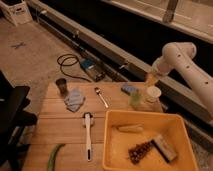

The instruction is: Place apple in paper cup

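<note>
I see my gripper point(151, 78) hanging from the white arm point(182, 60) at about two o'clock, just above the paper cup point(152, 94); I cannot tell its state. An orange shape shows at its tip, possibly the apple point(150, 80), though I cannot confirm it. The cup stands at the wooden table's point(55, 125) far right edge, with a pale green glass point(135, 99) just beside it at nine o'clock. The yellow bin point(150, 145) fills four o'clock. A spoon point(101, 97) lies near centre; blue cloth point(74, 99) and dark cup point(62, 86) sit at nine o'clock.
</note>
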Tool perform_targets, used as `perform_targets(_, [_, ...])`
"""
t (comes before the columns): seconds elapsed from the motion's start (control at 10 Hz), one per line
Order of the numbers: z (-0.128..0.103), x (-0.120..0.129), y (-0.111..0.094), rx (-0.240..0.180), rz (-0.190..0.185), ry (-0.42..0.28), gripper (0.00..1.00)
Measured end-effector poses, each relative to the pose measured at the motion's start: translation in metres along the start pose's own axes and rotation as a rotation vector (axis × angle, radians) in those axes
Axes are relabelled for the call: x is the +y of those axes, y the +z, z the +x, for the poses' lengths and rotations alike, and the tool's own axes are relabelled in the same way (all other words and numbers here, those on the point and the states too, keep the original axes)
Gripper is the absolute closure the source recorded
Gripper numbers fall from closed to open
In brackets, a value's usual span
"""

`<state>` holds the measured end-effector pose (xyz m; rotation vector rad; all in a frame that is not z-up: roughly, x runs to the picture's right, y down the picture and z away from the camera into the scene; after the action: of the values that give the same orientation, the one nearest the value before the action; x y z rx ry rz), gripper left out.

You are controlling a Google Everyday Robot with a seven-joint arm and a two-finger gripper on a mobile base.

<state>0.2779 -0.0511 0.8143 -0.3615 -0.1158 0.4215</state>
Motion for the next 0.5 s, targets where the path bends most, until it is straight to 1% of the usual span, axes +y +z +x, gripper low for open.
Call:
perform_targets(0.1, [0.019, 0.000, 0.006, 0.001, -0.010, 0.043, 0.98])
perform_targets(0.2, [0.026, 0.002, 0.010, 0.000, -0.017, 0.067, 0.91])
perform_targets(0.3, [0.030, 0.003, 0.013, 0.001, -0.021, 0.083, 0.83])
perform_targets(0.4, [0.034, 0.004, 0.018, -0.001, -0.031, 0.102, 0.71])
perform_targets(0.5, [0.039, 0.006, 0.022, -0.005, -0.038, 0.116, 0.61])
